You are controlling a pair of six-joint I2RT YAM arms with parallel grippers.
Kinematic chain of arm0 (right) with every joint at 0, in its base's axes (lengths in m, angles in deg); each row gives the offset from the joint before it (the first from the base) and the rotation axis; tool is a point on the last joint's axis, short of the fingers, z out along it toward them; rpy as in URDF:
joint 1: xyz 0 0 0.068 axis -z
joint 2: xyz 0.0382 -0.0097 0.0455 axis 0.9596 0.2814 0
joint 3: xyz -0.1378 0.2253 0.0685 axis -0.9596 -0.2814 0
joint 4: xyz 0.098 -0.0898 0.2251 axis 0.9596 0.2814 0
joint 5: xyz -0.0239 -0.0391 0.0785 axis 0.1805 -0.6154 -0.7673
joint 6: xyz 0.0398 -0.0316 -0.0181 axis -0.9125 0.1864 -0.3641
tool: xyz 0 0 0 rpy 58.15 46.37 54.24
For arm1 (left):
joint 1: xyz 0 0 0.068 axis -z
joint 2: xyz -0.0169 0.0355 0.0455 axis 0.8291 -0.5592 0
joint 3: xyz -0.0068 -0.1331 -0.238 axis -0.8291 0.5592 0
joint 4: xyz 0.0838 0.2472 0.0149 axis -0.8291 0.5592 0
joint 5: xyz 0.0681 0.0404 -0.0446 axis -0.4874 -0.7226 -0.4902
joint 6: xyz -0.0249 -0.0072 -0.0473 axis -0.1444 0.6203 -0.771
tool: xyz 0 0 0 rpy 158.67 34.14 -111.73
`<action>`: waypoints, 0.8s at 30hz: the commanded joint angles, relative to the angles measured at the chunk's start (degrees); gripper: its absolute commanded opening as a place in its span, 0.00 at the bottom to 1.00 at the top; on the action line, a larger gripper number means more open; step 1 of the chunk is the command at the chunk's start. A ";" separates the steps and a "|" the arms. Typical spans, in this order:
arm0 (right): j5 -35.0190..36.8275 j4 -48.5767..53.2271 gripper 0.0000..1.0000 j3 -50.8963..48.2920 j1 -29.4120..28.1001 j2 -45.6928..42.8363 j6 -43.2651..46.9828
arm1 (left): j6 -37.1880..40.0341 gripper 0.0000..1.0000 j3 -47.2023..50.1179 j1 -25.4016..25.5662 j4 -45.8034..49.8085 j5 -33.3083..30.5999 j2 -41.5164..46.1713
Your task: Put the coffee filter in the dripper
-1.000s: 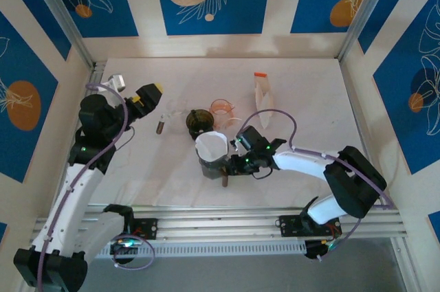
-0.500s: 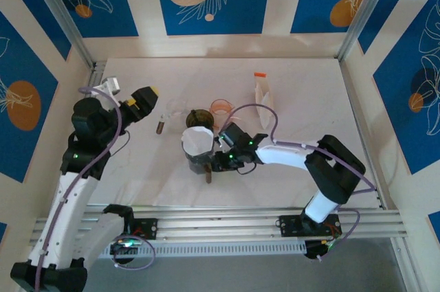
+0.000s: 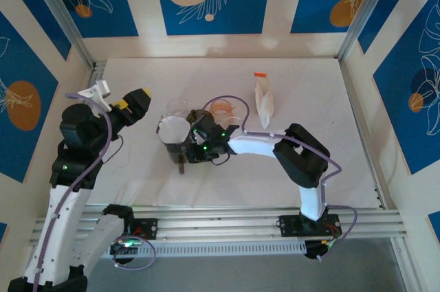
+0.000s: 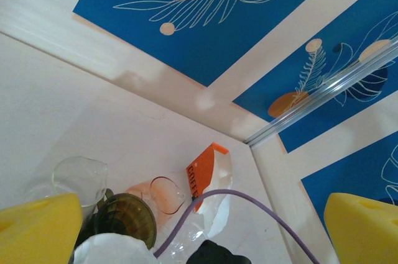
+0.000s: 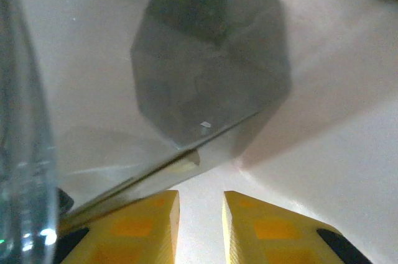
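— What carries the things here?
— A white table, its top pale and plain.
— What stands on it near the right hand?
— Just ahead of the hand is the grey dripper. Whether its foot touches the table, I cannot tell. Just beyond the hand stands a dark olive cup.
— And further away?
— Beyond and to the left, a clear glass; beyond and to the right, a pink cup. Well to the right lies a plastic bag with an orange top.

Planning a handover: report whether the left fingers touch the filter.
Apart. The top view shows bare table between the left fingers and the filter.
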 commanded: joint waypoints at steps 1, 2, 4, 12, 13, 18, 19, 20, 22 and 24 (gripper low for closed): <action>-1.46 -0.06 0.26 4.20 -0.65 2.65 0.40 | 2.00 1.00 -2.57 -0.48 2.11 -1.51 0.84; -1.70 0.02 0.25 5.43 -0.77 3.62 0.52 | 2.22 1.00 -2.74 -0.47 2.29 -1.68 0.89; -2.01 0.23 0.25 7.80 -1.09 5.26 0.86 | 2.40 1.00 -3.04 -0.42 2.56 -1.74 0.84; -4.21 1.26 0.24 17.69 -2.28 12.72 1.41 | 2.45 1.00 -3.35 -0.46 2.46 -2.00 0.49; -4.59 1.44 0.24 19.17 -2.37 13.81 1.41 | 2.39 1.00 -3.29 -0.45 2.45 -2.00 0.33; -5.90 2.11 0.23 25.15 -2.90 18.10 1.33 | 2.44 1.00 -3.53 -0.42 2.49 -2.00 -0.04; -6.28 2.16 0.23 26.17 -3.04 18.99 1.18 | 2.39 1.00 -3.39 -0.49 2.60 -2.00 -0.13; -6.81 2.17 0.23 27.29 -3.11 19.75 1.07 | 2.51 1.00 -3.38 -0.45 2.65 -2.00 -0.21; -7.50 2.33 0.23 29.12 -3.28 21.17 0.83 | 2.53 1.00 -3.29 -0.49 2.90 -2.15 -0.21; -7.86 3.18 0.23 31.23 -3.50 22.55 0.91 | 2.53 1.00 -2.95 -0.49 2.66 -2.27 -0.12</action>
